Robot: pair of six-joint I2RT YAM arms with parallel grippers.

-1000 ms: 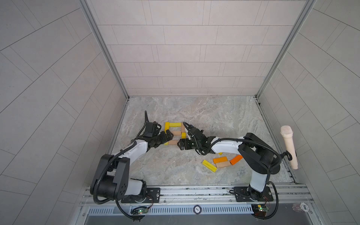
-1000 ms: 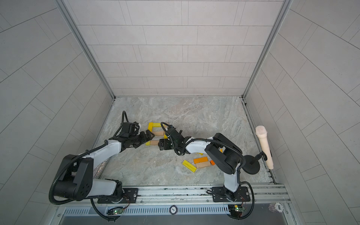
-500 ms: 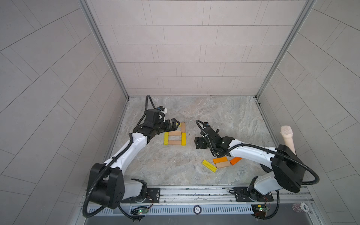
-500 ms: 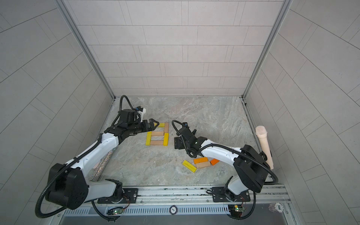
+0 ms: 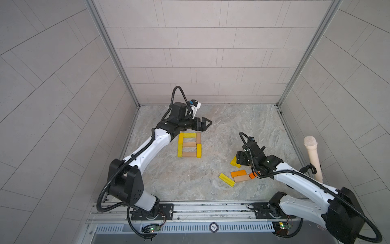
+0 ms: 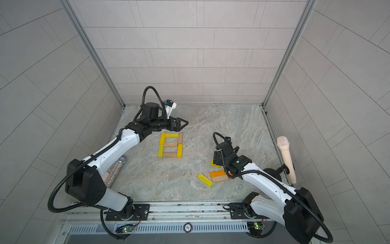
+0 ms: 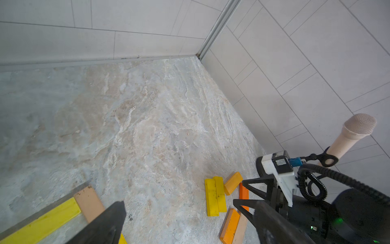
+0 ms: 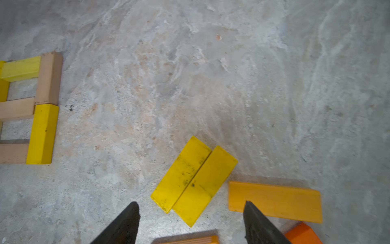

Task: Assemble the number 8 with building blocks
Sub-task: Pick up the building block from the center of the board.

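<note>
While the left gripper [image 5: 206, 123] hung wide open and empty just beyond the number 8 [image 5: 189, 145], the right gripper [image 5: 239, 159], jaws apart and empty, hovered over two of seven loose building blocks [image 8: 183, 175]; seven bars [image 6: 170, 144] formed the figure on a marbled stone floor [image 5: 232, 126], between three grey tiled walls [image 5: 200, 59]

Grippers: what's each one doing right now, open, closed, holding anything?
Left gripper: open, empty.
Right gripper: open, holding nothing, by two loose yellow blocks.
</note>
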